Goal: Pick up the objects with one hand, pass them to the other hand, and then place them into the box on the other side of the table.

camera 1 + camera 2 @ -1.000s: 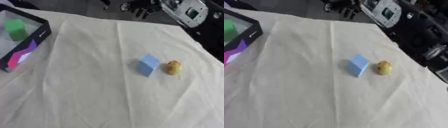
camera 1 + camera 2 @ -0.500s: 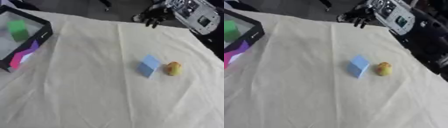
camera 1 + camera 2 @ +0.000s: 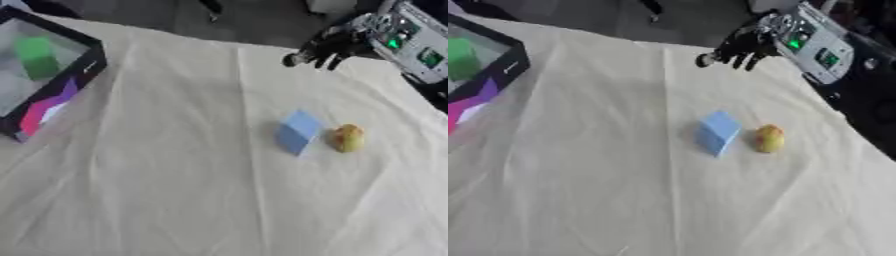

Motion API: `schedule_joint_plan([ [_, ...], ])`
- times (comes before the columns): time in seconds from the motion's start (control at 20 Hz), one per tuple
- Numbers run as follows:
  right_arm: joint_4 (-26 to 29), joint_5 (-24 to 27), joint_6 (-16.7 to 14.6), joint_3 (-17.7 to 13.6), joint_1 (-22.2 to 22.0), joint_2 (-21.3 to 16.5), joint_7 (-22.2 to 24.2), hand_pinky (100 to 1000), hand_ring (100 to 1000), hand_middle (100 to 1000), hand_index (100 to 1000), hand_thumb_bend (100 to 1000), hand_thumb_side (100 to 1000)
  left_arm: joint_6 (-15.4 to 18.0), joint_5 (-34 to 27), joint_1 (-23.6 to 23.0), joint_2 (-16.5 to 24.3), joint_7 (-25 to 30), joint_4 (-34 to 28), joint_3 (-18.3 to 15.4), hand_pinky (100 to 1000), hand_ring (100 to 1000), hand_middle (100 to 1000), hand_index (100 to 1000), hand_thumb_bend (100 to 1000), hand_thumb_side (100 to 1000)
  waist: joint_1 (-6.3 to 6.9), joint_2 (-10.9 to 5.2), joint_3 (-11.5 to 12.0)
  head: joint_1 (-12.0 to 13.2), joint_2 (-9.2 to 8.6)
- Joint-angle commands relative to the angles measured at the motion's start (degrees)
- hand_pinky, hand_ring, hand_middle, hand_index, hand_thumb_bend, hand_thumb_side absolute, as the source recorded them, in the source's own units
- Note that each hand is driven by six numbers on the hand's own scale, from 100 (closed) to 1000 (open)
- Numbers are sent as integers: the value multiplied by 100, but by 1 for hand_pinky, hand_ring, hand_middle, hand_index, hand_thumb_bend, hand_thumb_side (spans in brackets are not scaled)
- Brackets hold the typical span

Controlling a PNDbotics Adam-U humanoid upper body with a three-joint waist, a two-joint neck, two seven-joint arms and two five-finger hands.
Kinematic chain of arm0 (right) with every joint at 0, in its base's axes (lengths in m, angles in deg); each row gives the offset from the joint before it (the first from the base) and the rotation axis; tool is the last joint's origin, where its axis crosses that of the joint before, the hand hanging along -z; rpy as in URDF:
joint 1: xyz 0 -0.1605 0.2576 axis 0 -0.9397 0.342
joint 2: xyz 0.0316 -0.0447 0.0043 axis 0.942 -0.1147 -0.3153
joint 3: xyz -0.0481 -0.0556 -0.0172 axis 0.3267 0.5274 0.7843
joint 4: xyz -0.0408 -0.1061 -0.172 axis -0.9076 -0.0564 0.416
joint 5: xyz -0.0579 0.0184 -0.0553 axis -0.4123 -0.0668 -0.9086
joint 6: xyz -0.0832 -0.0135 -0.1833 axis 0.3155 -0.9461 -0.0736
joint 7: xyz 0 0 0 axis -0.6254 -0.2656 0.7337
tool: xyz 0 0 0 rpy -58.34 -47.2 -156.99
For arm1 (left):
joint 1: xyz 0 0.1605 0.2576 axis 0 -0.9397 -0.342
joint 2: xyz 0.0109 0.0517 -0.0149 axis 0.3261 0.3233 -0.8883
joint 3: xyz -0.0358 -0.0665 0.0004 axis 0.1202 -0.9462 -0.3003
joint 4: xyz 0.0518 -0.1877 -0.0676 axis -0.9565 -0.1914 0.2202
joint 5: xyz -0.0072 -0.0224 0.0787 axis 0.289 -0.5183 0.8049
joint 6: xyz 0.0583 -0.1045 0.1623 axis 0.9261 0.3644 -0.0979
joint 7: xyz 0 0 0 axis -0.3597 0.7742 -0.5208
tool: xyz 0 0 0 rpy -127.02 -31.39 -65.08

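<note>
The box (image 3: 52,75) runs off the left edge in both views, so part of it goes unseen; the green block (image 3: 37,57) inside it is a soft smear, shape hard to settle. The right hand (image 3: 325,46) is blurred at the far side, its fingers (image 3: 290,60) melting together, so whether they curl or hang straight cannot be told. Its arm (image 3: 407,35) is cut by the top right corner. The small yellow thing (image 3: 348,138) beside the blue block (image 3: 297,131) looks like an apple. The desk (image 3: 175,200) spills past every lower edge.
</note>
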Motion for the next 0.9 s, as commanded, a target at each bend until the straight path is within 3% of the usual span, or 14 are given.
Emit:
schedule_joint_plan([
  [0.05, 26, 120, 636, -13, 20, -268, 634, 876, 882, 858, 923, 411, 592, -22, 20, 57, 285, -23, -53, -88, 922, 748, 671, 750, 120, 435, -48, -139, -28, 2, 12],
  [0.35, 118, 285, 569, -56, -234, -339, 414, 878, 879, 853, 920, 423, 572, -38, 42, 69, 274, -29, -43, -84, 922, 748, 671, 748, 114, 432, -65, -142, -26, 1, 12],
  [0.5, 58, 224, 521, -66, -332, -384, 297, 885, 884, 859, 925, 495, 513, -49, 45, 69, 252, -34, -28, -81, 922, 747, 670, 748, 106, 432, -53, -158, -27, -18, 12],
  [0.9, -163, 10, -1, -125, -468, -272, 370, 888, 884, 856, 927, 418, 495, -55, 73, 56, 185, -19, 21, -60, 921, 748, 671, 748, 109, 426, -1, -206, -44, -61, 12],
])
